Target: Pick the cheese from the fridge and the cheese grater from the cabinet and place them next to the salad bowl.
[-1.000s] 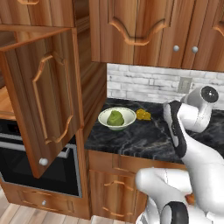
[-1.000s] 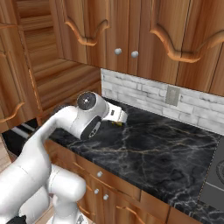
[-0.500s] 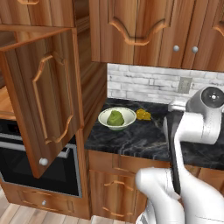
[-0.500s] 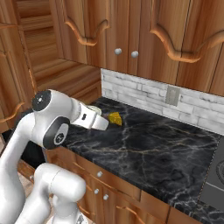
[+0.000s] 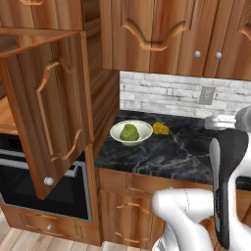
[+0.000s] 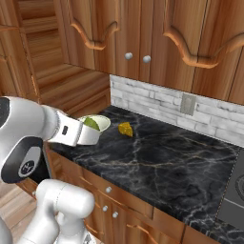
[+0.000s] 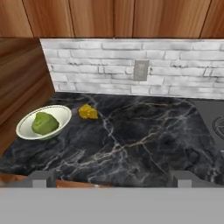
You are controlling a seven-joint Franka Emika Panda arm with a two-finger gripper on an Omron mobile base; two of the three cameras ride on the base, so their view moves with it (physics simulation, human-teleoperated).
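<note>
No writing reads anywhere; claw (image 7: 112, 178) open, empty, cheese (image 7: 88, 112) beside salad bowl (image 7: 59, 114).

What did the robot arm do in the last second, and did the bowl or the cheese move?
The arm swung back from over the counter, away from the cheese and toward the robot's own body. Its jaws are open and hold nothing. The cheese stayed beside the salad bowl, and the cabinet door stayed open.
</note>
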